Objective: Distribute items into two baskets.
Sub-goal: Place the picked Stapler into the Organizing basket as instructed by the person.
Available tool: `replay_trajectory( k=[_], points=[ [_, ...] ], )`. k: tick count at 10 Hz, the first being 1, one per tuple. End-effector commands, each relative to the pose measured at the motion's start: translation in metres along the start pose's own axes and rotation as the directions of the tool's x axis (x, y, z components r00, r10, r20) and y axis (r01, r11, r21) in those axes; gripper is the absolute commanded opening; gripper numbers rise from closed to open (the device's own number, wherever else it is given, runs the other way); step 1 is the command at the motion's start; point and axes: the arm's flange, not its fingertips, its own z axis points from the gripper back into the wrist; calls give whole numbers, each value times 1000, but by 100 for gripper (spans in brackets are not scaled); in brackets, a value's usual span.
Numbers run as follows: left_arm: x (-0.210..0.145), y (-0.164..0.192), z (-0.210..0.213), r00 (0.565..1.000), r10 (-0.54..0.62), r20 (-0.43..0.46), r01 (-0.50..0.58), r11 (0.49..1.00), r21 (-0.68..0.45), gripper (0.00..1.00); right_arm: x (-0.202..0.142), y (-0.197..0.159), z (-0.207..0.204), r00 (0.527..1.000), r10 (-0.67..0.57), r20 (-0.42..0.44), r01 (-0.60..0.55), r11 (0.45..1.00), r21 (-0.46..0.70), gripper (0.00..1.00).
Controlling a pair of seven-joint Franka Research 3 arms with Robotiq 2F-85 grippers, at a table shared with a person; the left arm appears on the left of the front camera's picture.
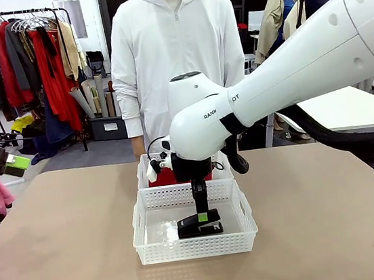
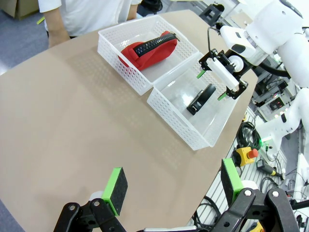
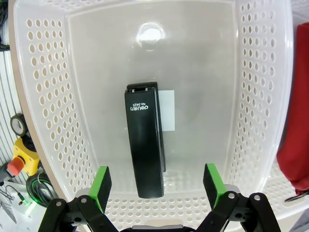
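Observation:
Two white lattice baskets stand end to end mid-table. The near basket (image 1: 197, 248) (image 2: 176, 118) (image 3: 48, 96) holds the black stapler (image 1: 199, 225) (image 2: 201, 99) (image 3: 145, 140), lying flat on its floor. The far basket (image 1: 141, 174) (image 2: 120, 63) holds the red pouch (image 1: 167, 176) (image 2: 147, 48) (image 3: 295, 121). My right gripper (image 1: 201, 213) (image 2: 222, 75) (image 3: 157, 182) hangs open just above the stapler, a green pad on each side, not touching it. My left gripper (image 1: 9, 162) (image 2: 174, 186) is open and holds nothing, off the table's left side.
A person in a white hooded top (image 1: 176, 52) stands at the far edge behind the baskets. The tan tabletop (image 1: 63, 244) is bare to both sides. Cables and a red-button box (image 2: 246, 155) lie below the table's edge.

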Motion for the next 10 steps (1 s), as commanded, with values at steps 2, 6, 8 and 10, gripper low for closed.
replay_trajectory(
  k=[2, 6, 8, 10],
  points=[
    [0, -1, 0, 1000, 2, 9, -2, 1000, -10, 100, 1, 1, 2, 1000, 2, 5, -2, 1000, -6, 100],
    [0, -1, 0, 1000, 2, 9, -2, 1000, -10, 100, -24, -11, 22, 990, -133, 52, 132, 991, 22, 100],
    [0, -1, 0, 1000, 2, 9, -2, 1000, -10, 100, -55, -17, 68, 961, -253, 108, 257, 966, -24, 100],
    [0, -1, 0, 1000, 2, 9, -2, 1000, -10, 100, -100, -37, 112, 904, -388, 179, 379, 922, 83, 100]
  ],
)
